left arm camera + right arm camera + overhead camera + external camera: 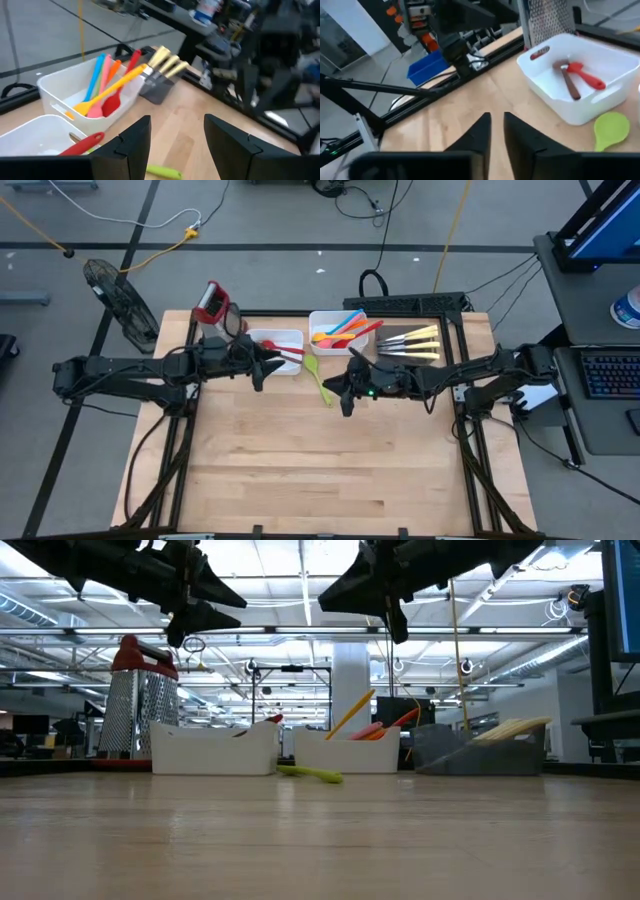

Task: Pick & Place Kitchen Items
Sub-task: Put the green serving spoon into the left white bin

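A light green spoon (pixel 320 380) lies flat on the wooden table in front of two white trays. The left tray (pixel 290 336) holds a red spatula (pixel 582 76) and a brown spoon (pixel 568 86). In the middle tray (pixel 322 318) stand several coloured utensils (pixel 102 87). Pale-handled knives (pixel 412 343) rest in a dark tray (pixel 157 91) to its right. My left gripper (pixel 262 368) hovers open by the left tray with nothing between its fingers. My right gripper (pixel 340 392) hovers well above the table just right of the green spoon (pixel 610 129), its fingers a narrow gap apart and empty.
A red-topped metal grater (pixel 212 302) stands at the far left corner, behind the left tray. A fan (pixel 118 295) sits on the floor beyond the table's left edge. The near half of the wooden table (pixel 320 480) is bare.
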Robot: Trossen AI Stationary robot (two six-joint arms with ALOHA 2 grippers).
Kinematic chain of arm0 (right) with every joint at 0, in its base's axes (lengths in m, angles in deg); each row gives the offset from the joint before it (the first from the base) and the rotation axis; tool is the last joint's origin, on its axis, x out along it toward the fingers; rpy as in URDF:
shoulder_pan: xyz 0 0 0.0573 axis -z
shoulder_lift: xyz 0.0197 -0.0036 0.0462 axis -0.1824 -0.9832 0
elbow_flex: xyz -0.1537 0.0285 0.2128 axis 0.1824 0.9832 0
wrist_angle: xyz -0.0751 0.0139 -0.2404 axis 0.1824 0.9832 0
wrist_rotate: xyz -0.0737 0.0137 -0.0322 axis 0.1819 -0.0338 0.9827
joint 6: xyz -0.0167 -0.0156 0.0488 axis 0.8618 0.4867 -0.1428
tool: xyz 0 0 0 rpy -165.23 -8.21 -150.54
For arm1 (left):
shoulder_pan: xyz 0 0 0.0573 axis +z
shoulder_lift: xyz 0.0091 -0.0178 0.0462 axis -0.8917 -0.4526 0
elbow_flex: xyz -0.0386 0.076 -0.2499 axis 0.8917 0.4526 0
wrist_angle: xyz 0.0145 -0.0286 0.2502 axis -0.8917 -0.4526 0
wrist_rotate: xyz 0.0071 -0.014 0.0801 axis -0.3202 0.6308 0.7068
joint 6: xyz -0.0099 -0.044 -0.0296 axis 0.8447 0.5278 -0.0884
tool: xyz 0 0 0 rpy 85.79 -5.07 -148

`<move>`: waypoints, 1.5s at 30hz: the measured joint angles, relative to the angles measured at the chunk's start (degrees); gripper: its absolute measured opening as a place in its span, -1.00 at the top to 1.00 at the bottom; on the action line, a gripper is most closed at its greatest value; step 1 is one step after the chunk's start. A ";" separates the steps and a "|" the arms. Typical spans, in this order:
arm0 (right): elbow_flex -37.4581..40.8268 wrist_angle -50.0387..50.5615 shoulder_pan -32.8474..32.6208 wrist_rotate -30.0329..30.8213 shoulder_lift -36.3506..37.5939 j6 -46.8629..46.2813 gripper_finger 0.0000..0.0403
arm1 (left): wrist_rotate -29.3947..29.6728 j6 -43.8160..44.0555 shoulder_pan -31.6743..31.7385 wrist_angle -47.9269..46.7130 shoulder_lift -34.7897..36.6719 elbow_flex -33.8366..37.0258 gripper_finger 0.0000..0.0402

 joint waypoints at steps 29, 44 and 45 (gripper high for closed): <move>-27.91 37.59 3.62 0.84 -22.61 7.57 -0.02 | -6.43 -6.23 5.62 -21.72 19.29 -0.02 0.07; -28.06 40.89 6.37 -3.34 -25.89 1.53 -0.14 | -3.89 -8.96 5.65 -22.18 19.32 -0.02 0.07; -28.03 41.42 6.44 -3.52 -25.99 0.88 -0.14 | -3.87 -8.99 5.67 -22.18 19.32 -0.02 0.07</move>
